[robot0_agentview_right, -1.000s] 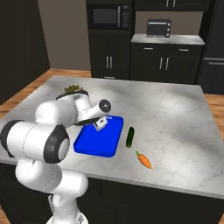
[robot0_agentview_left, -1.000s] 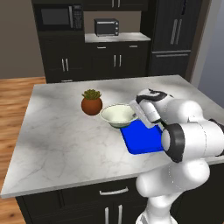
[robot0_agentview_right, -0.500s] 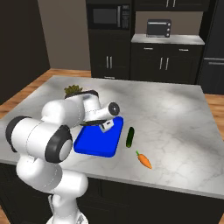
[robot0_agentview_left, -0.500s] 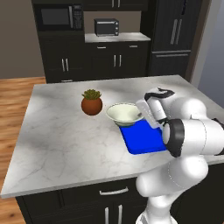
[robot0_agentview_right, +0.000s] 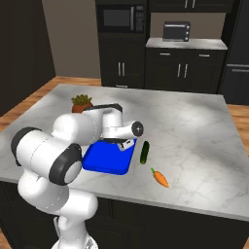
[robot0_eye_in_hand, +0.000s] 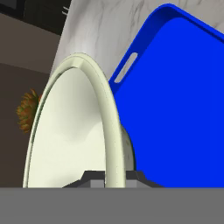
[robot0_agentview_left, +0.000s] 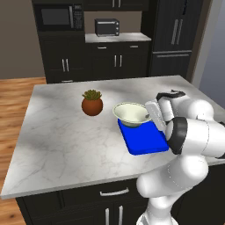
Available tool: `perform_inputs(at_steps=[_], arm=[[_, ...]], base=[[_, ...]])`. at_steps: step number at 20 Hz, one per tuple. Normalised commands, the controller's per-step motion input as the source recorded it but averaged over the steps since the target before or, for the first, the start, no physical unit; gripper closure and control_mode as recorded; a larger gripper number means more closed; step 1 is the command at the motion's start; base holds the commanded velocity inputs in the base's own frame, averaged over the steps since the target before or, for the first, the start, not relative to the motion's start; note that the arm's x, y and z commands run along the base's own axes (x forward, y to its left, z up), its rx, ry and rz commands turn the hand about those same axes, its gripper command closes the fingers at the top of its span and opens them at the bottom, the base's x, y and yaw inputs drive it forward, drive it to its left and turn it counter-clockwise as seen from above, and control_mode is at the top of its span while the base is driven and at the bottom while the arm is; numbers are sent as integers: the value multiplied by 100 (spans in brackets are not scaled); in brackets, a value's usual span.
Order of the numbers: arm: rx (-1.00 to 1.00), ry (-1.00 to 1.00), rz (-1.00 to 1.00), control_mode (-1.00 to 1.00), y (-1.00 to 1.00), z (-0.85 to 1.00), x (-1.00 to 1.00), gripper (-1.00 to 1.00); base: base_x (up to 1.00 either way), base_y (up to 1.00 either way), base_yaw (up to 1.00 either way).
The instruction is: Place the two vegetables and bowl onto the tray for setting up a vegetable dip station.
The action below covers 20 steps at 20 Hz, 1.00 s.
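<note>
My gripper (robot0_agentview_left: 148, 115) is shut on the rim of the cream-white bowl (robot0_agentview_left: 129, 113), holding it just above the far left corner of the blue tray (robot0_agentview_left: 145, 139). In the hand view the bowl's rim (robot0_eye_in_hand: 110, 131) runs between the finger tips of the gripper (robot0_eye_in_hand: 109, 177), with the tray (robot0_eye_in_hand: 175, 96) spread out to its right. The tray (robot0_agentview_right: 104, 159) lies flat on the counter with nothing on its visible surface. Right of it lies the dark green cucumber (robot0_agentview_right: 145, 152). The orange carrot (robot0_agentview_right: 160, 178) lies nearer the front edge. My arm hides the bowl in the right base view.
A spiky plant in a round brown pot (robot0_agentview_left: 92, 103) stands on the marble counter (robot0_agentview_left: 61, 132) left of the bowl. It also appears as the plant (robot0_agentview_right: 81, 102) behind my arm. Dark cabinets, a microwave (robot0_agentview_left: 58, 17) and a toaster oven (robot0_agentview_left: 107, 27) line the far wall.
The gripper has carried the bowl to the right, away from the plant pot and over the tray's far left corner. The cucumber and the carrot have not moved.
</note>
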Motion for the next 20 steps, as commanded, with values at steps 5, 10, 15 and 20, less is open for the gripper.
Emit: perform_inputs(at_steps=[5,10,15,20], arm=[[0,-1,0,-100,1,-5,13,100],[0,0,0,-100,0,-5,14,100],[0,-1,1,-100,-5,-15,11,100],[0,-1,0,-100,-21,-8,5,100]], base=[[0,0,0],[0,0,0],[0,0,0],[0,0,0]])
